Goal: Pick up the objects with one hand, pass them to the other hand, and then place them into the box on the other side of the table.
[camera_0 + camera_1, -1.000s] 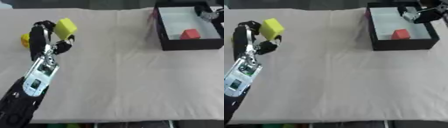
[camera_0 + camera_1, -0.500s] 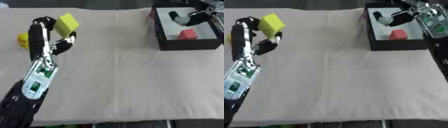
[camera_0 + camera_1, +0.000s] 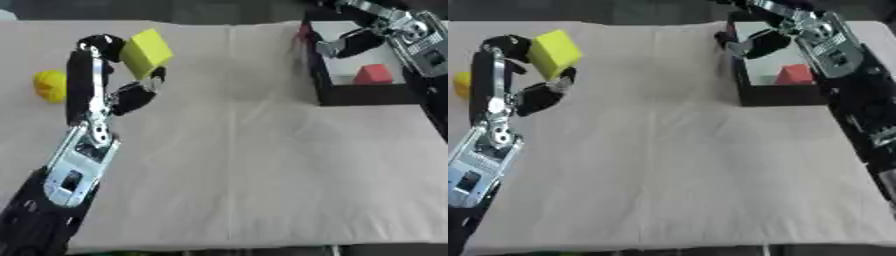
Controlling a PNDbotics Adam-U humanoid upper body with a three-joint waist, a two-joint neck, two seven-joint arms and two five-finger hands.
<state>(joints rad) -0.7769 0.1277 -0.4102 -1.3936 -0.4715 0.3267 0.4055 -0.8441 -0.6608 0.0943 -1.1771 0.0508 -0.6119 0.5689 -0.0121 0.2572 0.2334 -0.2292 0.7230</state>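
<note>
A yellow cube [image 3: 146,52] is held up between the curled fingers and thumb of my left hand [image 3: 85,85] at the upper left. My left arm rises from the lower left corner. At the upper right stands a black box [image 3: 367,94] with a white floor, and a red block [image 3: 374,74] lies inside it. My right hand [image 3: 350,44] hovers over the box's left wall, fingers relaxed and reaching left toward the cube, holding nothing. A wide gap of cloth separates the two hands.
A yellow rounded object [image 3: 50,85] lies on the cloth at the far left, beside my left hand. A beige cloth [image 3: 245,165] covers the table, with its front edge near the bottom of the view.
My right hand has moved left over the box to its left wall. My left hand has carried the yellow cube slightly right, toward the middle.
</note>
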